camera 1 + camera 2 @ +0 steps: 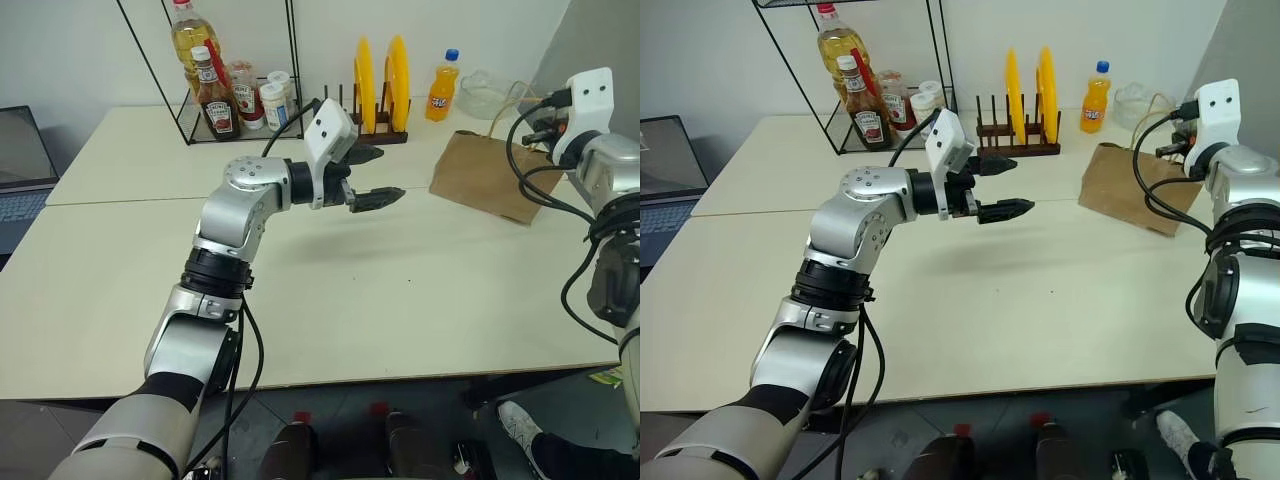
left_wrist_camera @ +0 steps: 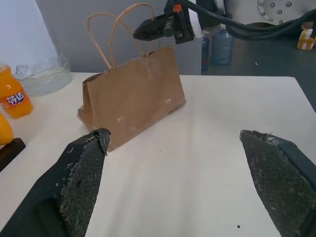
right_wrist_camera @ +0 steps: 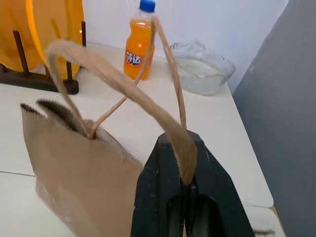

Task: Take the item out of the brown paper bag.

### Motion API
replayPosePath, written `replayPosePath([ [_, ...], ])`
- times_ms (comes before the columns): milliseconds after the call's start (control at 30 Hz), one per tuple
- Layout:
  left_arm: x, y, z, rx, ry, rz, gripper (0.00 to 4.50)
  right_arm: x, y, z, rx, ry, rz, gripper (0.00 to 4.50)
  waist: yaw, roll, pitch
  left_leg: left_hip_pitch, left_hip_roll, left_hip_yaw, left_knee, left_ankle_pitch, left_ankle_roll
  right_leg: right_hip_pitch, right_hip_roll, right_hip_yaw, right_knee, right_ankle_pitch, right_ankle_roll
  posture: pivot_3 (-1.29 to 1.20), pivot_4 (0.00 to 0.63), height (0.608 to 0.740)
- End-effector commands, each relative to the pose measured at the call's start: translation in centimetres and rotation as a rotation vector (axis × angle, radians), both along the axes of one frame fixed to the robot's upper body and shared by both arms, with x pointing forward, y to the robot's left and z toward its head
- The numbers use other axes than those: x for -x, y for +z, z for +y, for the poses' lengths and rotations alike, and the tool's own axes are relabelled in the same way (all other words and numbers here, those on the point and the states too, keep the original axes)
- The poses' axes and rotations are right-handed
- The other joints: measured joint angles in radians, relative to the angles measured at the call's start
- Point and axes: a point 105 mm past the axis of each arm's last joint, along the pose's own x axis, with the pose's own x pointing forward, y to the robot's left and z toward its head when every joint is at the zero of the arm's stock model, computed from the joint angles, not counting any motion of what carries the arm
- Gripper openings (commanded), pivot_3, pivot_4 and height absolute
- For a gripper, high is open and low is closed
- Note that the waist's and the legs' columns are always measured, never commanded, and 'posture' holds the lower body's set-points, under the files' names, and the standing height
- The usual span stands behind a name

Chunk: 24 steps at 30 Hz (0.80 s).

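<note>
The brown paper bag stands on the far right of the table, with its two cord handles raised. My right gripper is level with the bag's top, shut on one handle loop, whose cord runs down between the black fingers. From across the table it is seen as the right gripper beside the bag's upper edge. My left gripper hangs open above the middle of the table, pointing at the bag and well short of it. The item is hidden.
An orange drink bottle and a clear plastic container stand behind the bag. A wooden rack with yellow plates and a wire shelf of sauce bottles line the back. A laptop sits far left. The table's right edge is close to the bag.
</note>
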Motion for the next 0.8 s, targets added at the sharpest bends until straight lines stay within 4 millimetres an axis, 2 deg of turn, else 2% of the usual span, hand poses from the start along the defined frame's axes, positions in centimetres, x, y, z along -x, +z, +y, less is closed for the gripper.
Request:
replayPosePath([
  [33,0.3,2.2,0.4,0.033,0.009,-0.063,4.50,0.3,4.4,0.6,0.005,0.021,-0.127,0.03,0.000,0.000,0.000,0.000,0.000,0.000,0.000,0.000,0.000,0.000,0.000,0.000,0.000,0.000,0.000,0.00,0.150,0.740],
  [100,0.3,2.3,0.4,0.035,0.009,-0.063,4.50,0.2,4.3,1.0,0.024,0.032,-0.112,0.03,0.000,0.000,0.000,0.000,0.000,0.000,0.000,0.000,0.000,0.000,0.000,0.000,0.000,0.000,0.000,0.00,0.150,0.740],
  [267,0.4,2.1,0.2,0.029,0.005,-0.063,4.50,-0.1,2.0,0.7,0.088,0.008,-0.029,0.03,0.000,0.000,0.000,0.000,0.000,0.000,0.000,0.000,0.000,0.000,0.000,0.000,0.000,0.000,0.000,0.00,0.150,0.740],
  [300,0.4,2.1,0.1,0.029,0.005,-0.064,4.50,-0.1,1.9,0.5,0.090,0.000,-0.026,0.20,0.000,0.000,0.000,0.000,0.000,0.000,0.000,0.000,0.000,0.000,0.000,0.000,0.000,0.000,0.000,0.00,0.150,0.740],
  [400,0.4,2.1,0.1,0.027,0.004,-0.066,4.50,0.0,2.0,0.3,0.084,-0.009,-0.031,0.94,0.000,0.000,0.000,0.000,0.000,0.000,0.000,0.000,0.000,0.000,0.000,0.000,0.000,0.000,0.000,0.00,0.150,0.740],
  [567,0.5,1.9,0.0,0.026,0.001,-0.069,4.50,0.1,2.5,0.0,0.160,-0.046,-0.054,2.80,0.000,0.000,0.000,0.000,0.000,0.000,0.000,0.000,0.000,0.000,0.000,0.000,0.000,0.000,0.000,0.00,0.150,0.740],
  [700,0.6,2.0,-0.1,0.029,0.003,-0.077,4.50,0.1,3.7,0.2,0.226,-0.057,-0.116,4.20,0.000,0.000,0.000,0.000,0.000,0.000,0.000,0.000,0.000,0.000,0.000,0.000,0.000,0.000,0.000,0.00,0.150,0.740],
  [733,0.6,2.0,-0.1,0.029,0.004,-0.078,4.50,0.1,3.8,0.3,0.229,-0.054,-0.122,4.47,0.000,0.000,0.000,0.000,0.000,0.000,0.000,0.000,0.000,0.000,0.000,0.000,0.000,0.000,0.000,0.00,0.150,0.740],
  [800,0.6,2.0,-0.1,0.033,0.002,-0.074,4.50,0.0,3.4,0.5,0.218,-0.044,-0.112,4.47,0.000,0.000,0.000,0.000,0.000,0.000,0.000,0.000,0.000,0.000,0.000,0.000,0.000,0.000,0.000,0.00,0.150,0.740],
])
